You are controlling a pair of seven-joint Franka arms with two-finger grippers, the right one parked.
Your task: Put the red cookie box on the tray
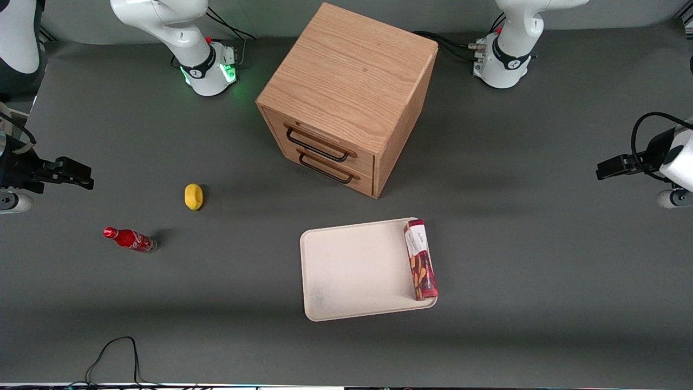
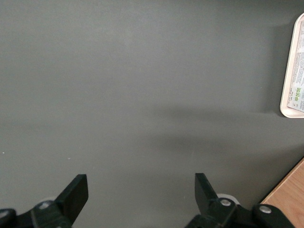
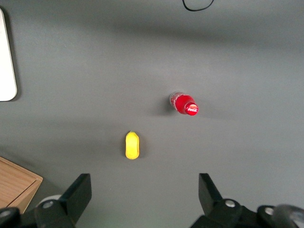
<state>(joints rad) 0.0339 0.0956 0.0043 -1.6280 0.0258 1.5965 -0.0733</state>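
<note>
The red cookie box (image 1: pixel 420 259) lies flat on the cream-white tray (image 1: pixel 352 271), along the tray's short rim toward the working arm's end. Its white label panel (image 2: pixel 298 71) shows in the left wrist view, just inside the tray's rim (image 2: pixel 284 105). My left gripper (image 1: pixel 600 173) hangs over bare grey table toward the working arm's end, well apart from the box and tray. It stands open (image 2: pixel 141 183) with nothing between its fingers.
A wooden drawer cabinet (image 1: pixel 346 97) with two drawers stands farther from the front camera than the tray. A yellow fruit (image 1: pixel 193 196) and a small red soda bottle (image 1: pixel 130 239) lie toward the parked arm's end. A black cable (image 1: pixel 111 357) loops at the table's near edge.
</note>
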